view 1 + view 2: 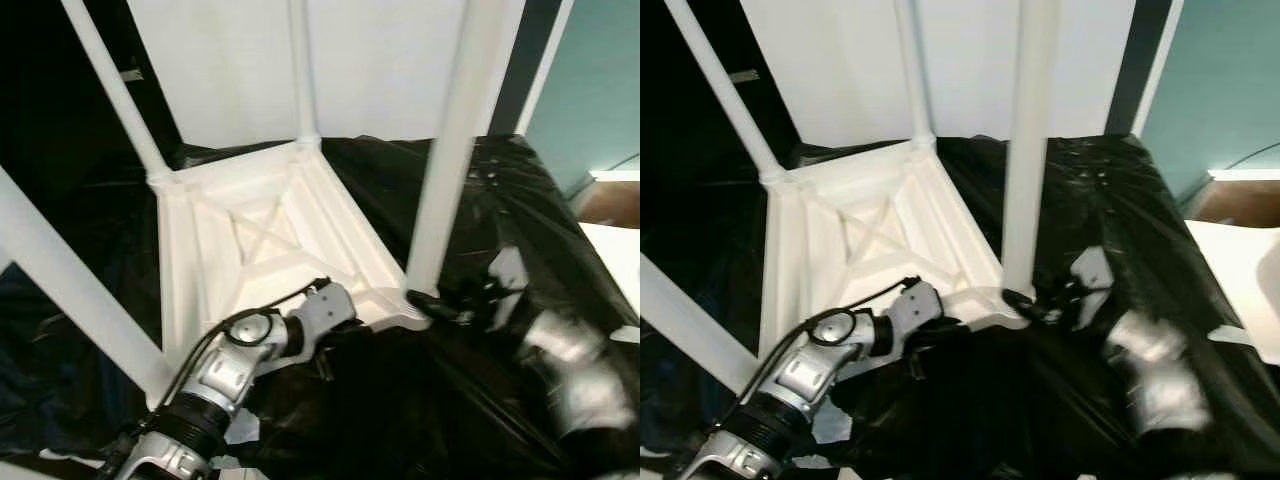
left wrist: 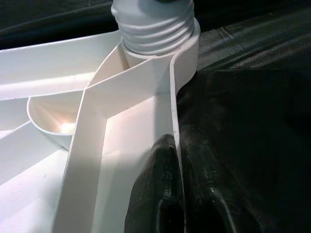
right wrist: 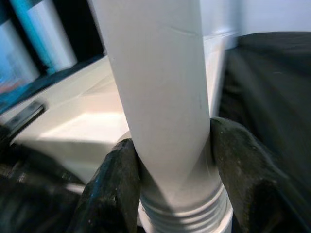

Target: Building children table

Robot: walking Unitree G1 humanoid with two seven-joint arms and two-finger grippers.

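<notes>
Four white legs stand up from the upturned white tabletop (image 1: 270, 240), which lies on black plastic sheeting (image 1: 500, 230). The right gripper (image 3: 170, 179) is clamped around the nearest leg (image 1: 450, 150) just above its threaded base at the tabletop's near right corner. The left gripper (image 2: 182, 194) pinches the tabletop's rim between its fingers, close beside that corner.

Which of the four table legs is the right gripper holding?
The near-right leg, at the corner nearest the right gripper; its fingers clamp it just above the threaded base.
</notes>
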